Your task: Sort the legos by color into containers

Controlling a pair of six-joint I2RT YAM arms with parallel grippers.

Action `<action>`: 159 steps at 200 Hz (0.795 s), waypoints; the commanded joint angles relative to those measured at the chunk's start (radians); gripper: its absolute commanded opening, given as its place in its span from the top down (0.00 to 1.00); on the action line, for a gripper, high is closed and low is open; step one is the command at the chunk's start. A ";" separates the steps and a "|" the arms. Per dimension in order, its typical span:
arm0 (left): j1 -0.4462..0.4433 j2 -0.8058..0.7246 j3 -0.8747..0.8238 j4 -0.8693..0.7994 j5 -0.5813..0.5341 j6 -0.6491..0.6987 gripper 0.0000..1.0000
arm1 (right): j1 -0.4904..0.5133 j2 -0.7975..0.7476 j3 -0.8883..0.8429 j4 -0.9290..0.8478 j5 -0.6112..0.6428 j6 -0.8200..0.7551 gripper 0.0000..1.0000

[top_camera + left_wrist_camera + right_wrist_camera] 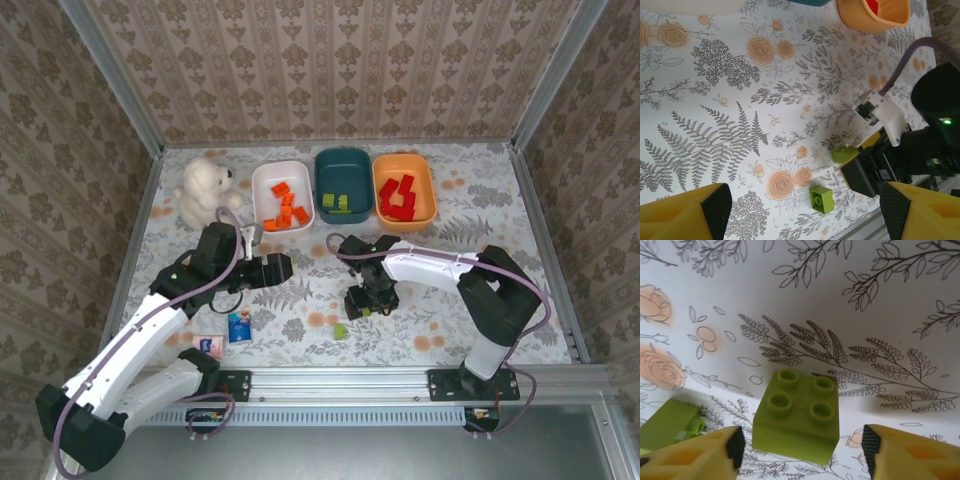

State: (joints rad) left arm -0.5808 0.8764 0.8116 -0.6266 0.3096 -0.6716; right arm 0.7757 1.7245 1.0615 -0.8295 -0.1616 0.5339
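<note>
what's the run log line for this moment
phase: pre-grasp | right jaws: open, astride lime brick | left jaws: open, empty | second lime brick: loose on table

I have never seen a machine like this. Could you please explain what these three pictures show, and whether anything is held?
Two robot arms work at a table. One picture looks down from above; the other two come from wrist cameras. On the table: a white tub with orange bricks, a teal tub with green ones, an orange tub with red ones, a teddy bear. The right gripper stands open around a green brick, not touching. The left gripper is open, empty.
</note>
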 commanded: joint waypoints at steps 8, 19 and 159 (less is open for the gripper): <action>0.006 -0.033 -0.013 -0.032 0.012 0.009 0.19 | 0.001 0.040 0.040 0.013 0.025 0.026 0.43; 0.006 -0.037 -0.014 -0.035 0.011 0.010 0.19 | 0.001 0.050 0.041 0.018 0.029 0.030 0.48; 0.047 0.038 0.013 0.092 -0.003 -0.100 0.19 | -0.127 0.014 0.404 -0.066 0.172 -0.038 0.73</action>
State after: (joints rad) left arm -0.5602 0.8780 0.8036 -0.5995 0.3107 -0.7139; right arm 0.7132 1.7470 1.2968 -0.8680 -0.0692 0.5453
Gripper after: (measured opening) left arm 0.811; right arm 0.332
